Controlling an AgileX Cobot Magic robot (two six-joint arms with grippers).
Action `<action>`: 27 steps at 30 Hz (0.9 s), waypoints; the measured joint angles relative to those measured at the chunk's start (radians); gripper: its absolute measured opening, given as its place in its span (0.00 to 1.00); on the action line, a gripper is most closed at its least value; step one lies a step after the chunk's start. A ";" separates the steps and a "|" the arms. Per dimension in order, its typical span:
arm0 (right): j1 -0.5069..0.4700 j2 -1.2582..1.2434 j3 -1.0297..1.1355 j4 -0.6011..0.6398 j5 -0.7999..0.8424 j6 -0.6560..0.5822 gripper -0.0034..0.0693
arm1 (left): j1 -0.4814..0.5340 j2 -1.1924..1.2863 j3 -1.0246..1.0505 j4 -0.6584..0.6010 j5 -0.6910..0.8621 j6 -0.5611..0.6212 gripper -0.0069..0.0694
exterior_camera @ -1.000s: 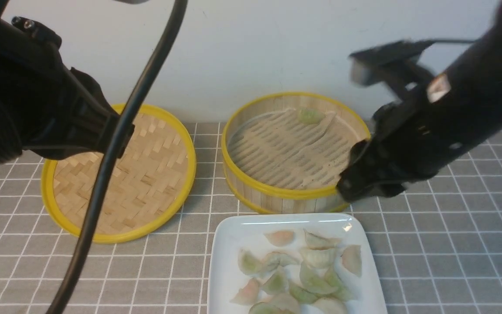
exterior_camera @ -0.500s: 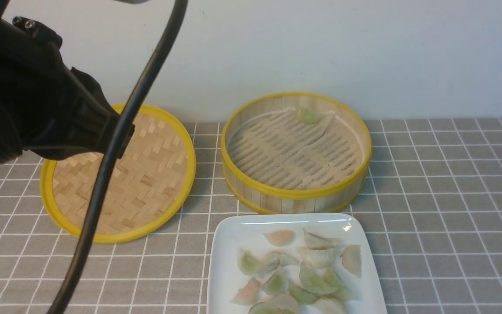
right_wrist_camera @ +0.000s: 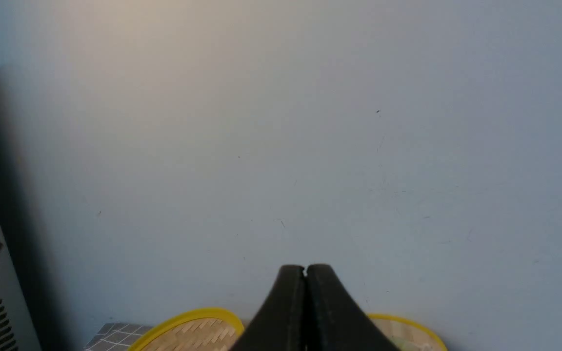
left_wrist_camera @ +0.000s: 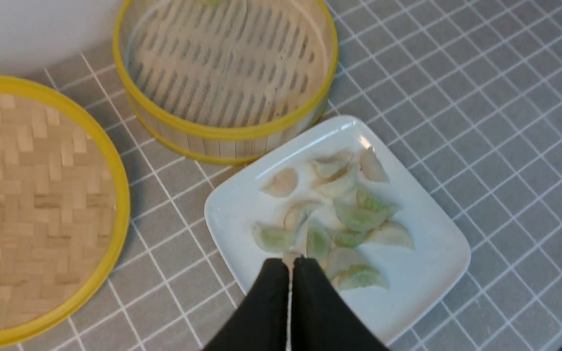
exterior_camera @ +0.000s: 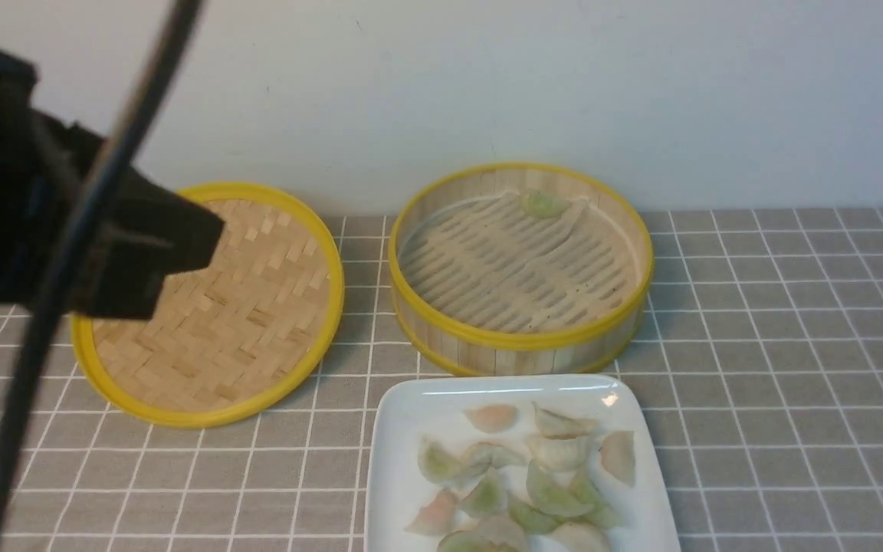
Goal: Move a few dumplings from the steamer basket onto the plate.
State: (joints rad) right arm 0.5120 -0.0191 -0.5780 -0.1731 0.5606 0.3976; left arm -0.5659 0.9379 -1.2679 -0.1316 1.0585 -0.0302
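The steamer basket stands mid-table with one pale green dumpling on its slatted floor by the far wall. In front of it lies the white plate with several dumplings piled on it. My left gripper is shut with nothing between its jaws and hangs high to the left of the plate; the dumplings lie well below it and to its right. My right gripper is shut and empty, raised and facing the wall. The right arm does not show in the front view.
A shallow yellow-rimmed woven bamboo lid lies left of the basket, partly behind my left arm and its cable. A white wall runs close behind the basket. Grey checked cloth covers the table.
The right arm, which was at the basket's right rim a second ago, has pulled out of the front view and its gripper has closed. The left arm and cable have shifted left.
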 joint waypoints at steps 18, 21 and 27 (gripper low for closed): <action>0.000 0.000 0.000 -0.003 0.002 0.002 0.03 | 0.000 -0.600 0.600 -0.015 -0.378 -0.032 0.08; 0.000 0.000 0.000 -0.003 0.002 0.002 0.03 | 0.000 -0.609 0.616 0.005 -0.357 -0.018 0.08; 0.000 0.000 0.000 -0.003 0.002 0.002 0.03 | 0.000 -0.609 0.626 0.069 -0.375 -0.006 0.08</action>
State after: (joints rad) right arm 0.5120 -0.0191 -0.5780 -0.1758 0.5630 0.4000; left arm -0.5659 0.3286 -0.6421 -0.0630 0.6831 -0.0362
